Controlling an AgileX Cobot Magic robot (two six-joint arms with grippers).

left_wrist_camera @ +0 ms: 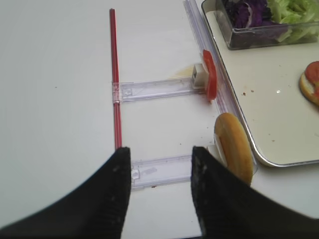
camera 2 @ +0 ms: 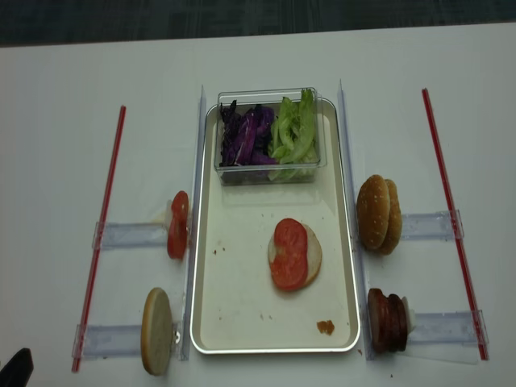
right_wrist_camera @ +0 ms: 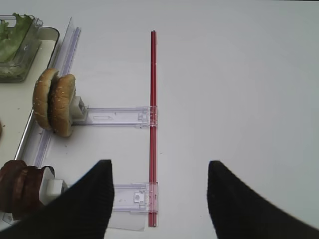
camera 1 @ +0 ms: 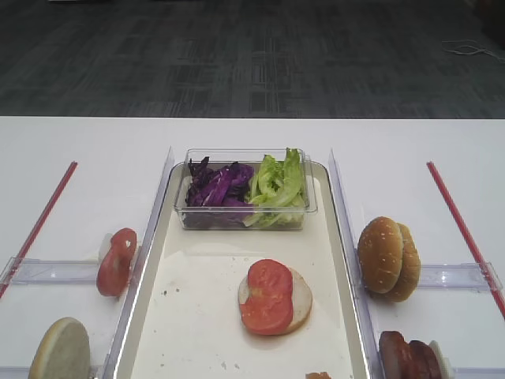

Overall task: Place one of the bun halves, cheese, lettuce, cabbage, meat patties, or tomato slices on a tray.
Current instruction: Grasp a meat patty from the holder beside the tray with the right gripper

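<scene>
Your right pincer [right_wrist_camera: 158, 199] hangs wide, released, with the patties [right_wrist_camera: 20, 191] just to its left. They look soft and greasy; pinch one gently across its rim.

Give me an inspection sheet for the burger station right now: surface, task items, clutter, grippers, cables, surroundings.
Surface: white table; cream tray in the middle, crumbs and a reddish smear on it.
Job's things: bun half on the tray with two tomato slices on top. Upright in side holders: tomato slices and a bun half on the left, bun halves and meat patties on the right. Cabbage and lettuce in a clear tub.
Clutter: nothing seen.
Grippers: left gripper and right gripper open, empty, above the table.
Cables: one on the floor.
Surroundings: dark carpet.
</scene>
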